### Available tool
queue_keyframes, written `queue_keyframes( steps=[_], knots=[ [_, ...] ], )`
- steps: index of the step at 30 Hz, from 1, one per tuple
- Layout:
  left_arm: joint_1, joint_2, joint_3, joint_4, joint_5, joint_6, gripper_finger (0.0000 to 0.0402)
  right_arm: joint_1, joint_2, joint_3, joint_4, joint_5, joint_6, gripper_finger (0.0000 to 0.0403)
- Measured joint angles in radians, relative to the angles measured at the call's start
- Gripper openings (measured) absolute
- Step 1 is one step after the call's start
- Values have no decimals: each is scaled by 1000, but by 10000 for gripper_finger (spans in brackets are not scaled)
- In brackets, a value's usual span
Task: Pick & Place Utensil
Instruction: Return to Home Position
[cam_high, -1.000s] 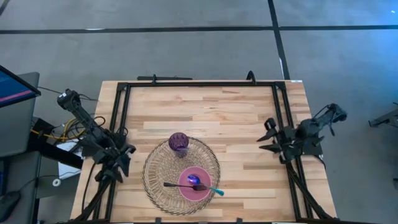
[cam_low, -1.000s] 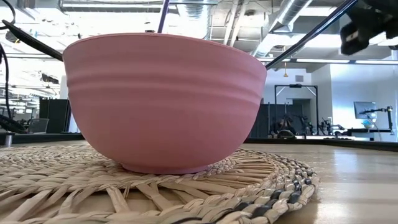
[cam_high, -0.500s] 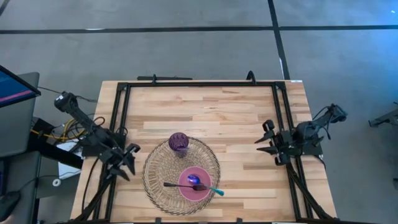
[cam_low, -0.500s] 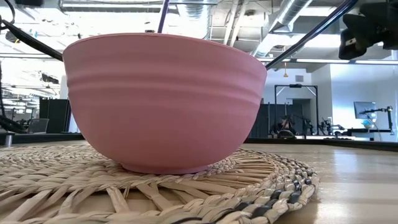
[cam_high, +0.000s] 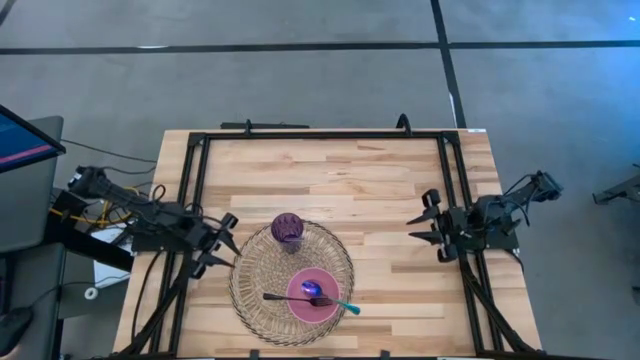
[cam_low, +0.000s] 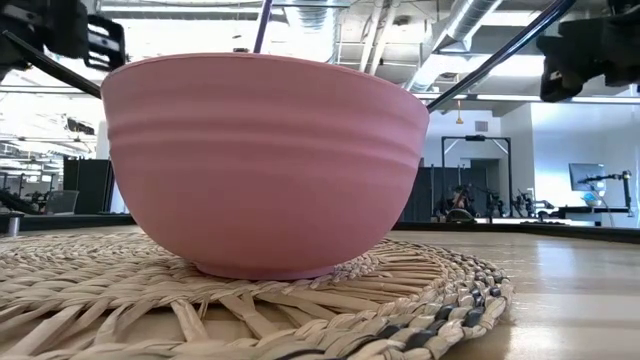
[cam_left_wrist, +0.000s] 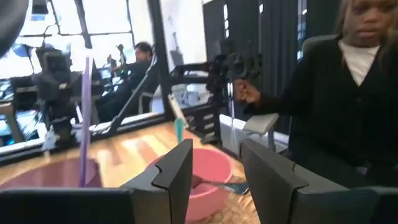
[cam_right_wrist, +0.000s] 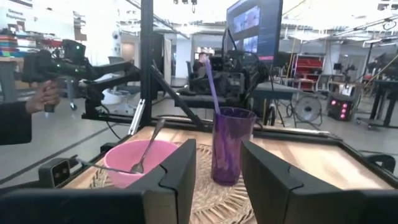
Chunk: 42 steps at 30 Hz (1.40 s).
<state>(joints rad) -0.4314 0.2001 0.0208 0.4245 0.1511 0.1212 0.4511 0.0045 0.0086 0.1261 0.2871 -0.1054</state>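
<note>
Reading the table as a finished setting, I judged my work was done. The bowl (cam_high: 313, 298) sat on the mat (cam_high: 262, 270) near its front edge. The spoon (cam_high: 318, 292) lay inside it with its handle over the rim, and a grey utensil (cam_high: 280, 296) rested beside the spoon. The cup (cam_high: 287, 228) stood upright on the mat's far side, apart from the bowl, and the straw (cam_right_wrist: 211, 79) leaned in it. Keeping cup and bowl together on the mat made sense to me as one person's place.

My left gripper (cam_high: 224, 242) hung just beside the mat's left edge and faced the cup and bowl. Its fingers were partly open with nothing between them. That arm was held well above the table's left rail. My right gripper (cam_high: 421, 218) was well apart from the mat, by the right rail. It pointed inward, and its fingers were likewise parted and empty. That arm was folded close over the table's right edge. Beyond the table a seated person (cam_left_wrist: 348, 93) showed in my left wrist view.
</note>
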Motion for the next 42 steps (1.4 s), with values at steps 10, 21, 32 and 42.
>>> queue_keyframes(
  steps=[10, 21, 32, 42],
  knots=[
    [50, -43, 0, -62, 0, -52, 140, 0, 0, 0, -17, 0, 80, 118],
    [57, -198, 10, -195, -2, -28, 140, 0, 1, -1, -22, 1, 80, 118],
    [89, -199, -16, -250, -23, -40, 140, 0, 1, -1, -30, 1, 80, 118],
    [89, -200, -15, -336, -102, -41, 140, 0, 1, -1, -29, 1, 80, 118]
  ],
)
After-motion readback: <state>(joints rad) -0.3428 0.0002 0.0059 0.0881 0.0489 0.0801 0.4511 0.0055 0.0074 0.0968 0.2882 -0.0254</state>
